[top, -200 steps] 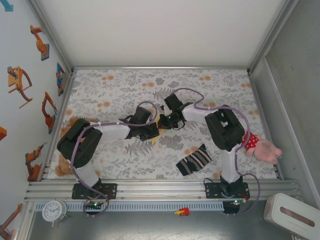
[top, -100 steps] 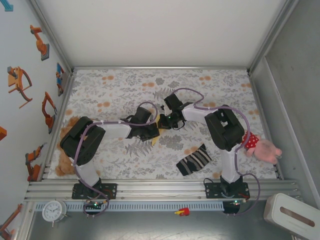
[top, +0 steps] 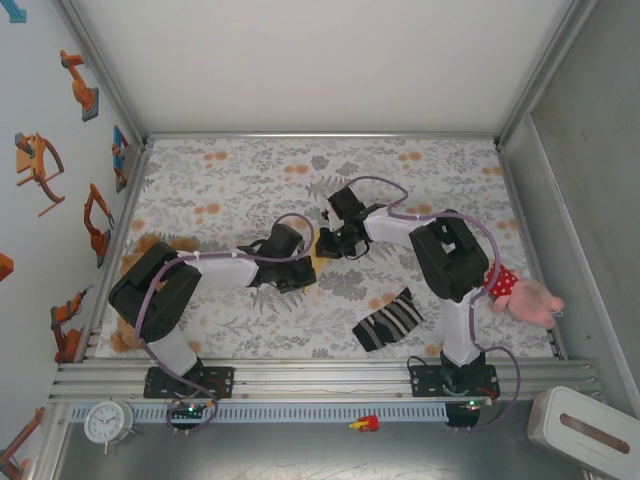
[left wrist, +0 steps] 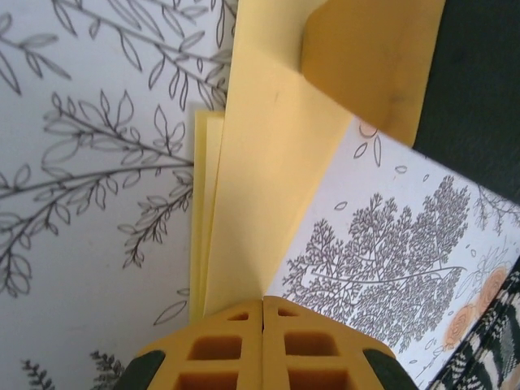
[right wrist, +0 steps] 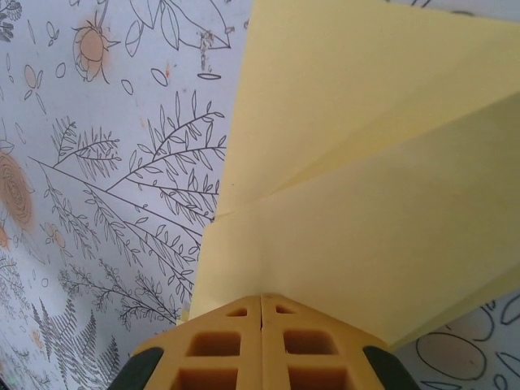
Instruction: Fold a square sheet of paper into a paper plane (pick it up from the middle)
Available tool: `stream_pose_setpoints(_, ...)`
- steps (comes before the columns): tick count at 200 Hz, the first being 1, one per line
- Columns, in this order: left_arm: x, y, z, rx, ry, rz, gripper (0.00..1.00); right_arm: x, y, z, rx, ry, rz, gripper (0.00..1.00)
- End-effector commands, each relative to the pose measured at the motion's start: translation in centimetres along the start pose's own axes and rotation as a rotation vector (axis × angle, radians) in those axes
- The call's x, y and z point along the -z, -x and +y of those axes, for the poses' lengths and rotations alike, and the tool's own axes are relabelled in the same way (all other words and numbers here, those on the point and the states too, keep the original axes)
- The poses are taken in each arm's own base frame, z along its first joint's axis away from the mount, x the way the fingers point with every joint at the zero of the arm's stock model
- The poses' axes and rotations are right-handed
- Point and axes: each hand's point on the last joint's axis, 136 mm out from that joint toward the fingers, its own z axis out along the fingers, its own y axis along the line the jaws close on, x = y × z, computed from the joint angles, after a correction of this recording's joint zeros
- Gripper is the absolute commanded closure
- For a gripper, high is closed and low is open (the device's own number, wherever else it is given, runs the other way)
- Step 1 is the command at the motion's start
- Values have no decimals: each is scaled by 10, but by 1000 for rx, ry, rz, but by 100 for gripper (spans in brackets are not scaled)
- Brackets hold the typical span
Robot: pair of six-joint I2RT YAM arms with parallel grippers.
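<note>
The pale-yellow square sheet of paper (top: 316,263) is folded into several layers, and the two gripper heads hide most of it from above. My left gripper (top: 303,270) is shut on one folded edge. In the left wrist view the paper (left wrist: 268,203) rises from the gripper (left wrist: 262,302) as a long flap, with my right gripper's orange finger behind it. My right gripper (top: 326,246) is shut on the opposite side. In the right wrist view the paper (right wrist: 366,162) shows slanting creases, and the gripper (right wrist: 261,299) pinches its near edge.
A black-and-white striped sock (top: 388,320) lies to the right front of the grippers on the floral tablecloth (top: 230,180). A pink plush toy (top: 525,295) sits at the right edge and a brown teddy (top: 125,335) at the left. Walls enclose the table.
The left wrist has shifted a little back with the paper, and its elbow has swung left. The right arm has stayed nearly still.
</note>
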Motion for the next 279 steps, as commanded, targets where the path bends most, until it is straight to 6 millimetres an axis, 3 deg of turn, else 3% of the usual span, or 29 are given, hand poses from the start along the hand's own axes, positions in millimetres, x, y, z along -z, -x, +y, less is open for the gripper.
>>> stream_pose_setpoints(1, 3, -26, 20, 37, 72, 81, 96, -22, -27, -49, -80, -162, 84, 95)
stream_pose_setpoints(56, 2, -33, 28, 48, 94, 92, 96, -22, -27, -51, -83, -168, 84, 95)
stream_pose_setpoints(114, 11, -57, 46, 97, 105, 104, 96, -23, -32, -54, -103, -174, 90, 95)
stream_pose_setpoints(130, 26, -49, 31, 79, 49, 68, 96, -21, -34, -53, -117, -166, 84, 95)
stream_pose_setpoints(156, 60, -15, -12, 9, -80, -48, 93, -17, -40, -46, -179, -123, 66, 95)
stream_pose_setpoints(172, 71, 0, -26, -13, -120, -103, 92, -17, -46, -40, -221, -83, 58, 96)
stream_pose_setpoints(213, 45, 22, -24, 33, -122, -103, 98, -15, -49, -27, -279, -22, 30, 96)
stream_pose_setpoints(244, 22, 32, -12, 63, -77, -83, 99, -13, -46, -25, -266, -25, 25, 96)
stream_pose_setpoints(279, 3, 27, 6, 87, -22, -42, 100, -9, -41, -20, -229, -25, 23, 96)
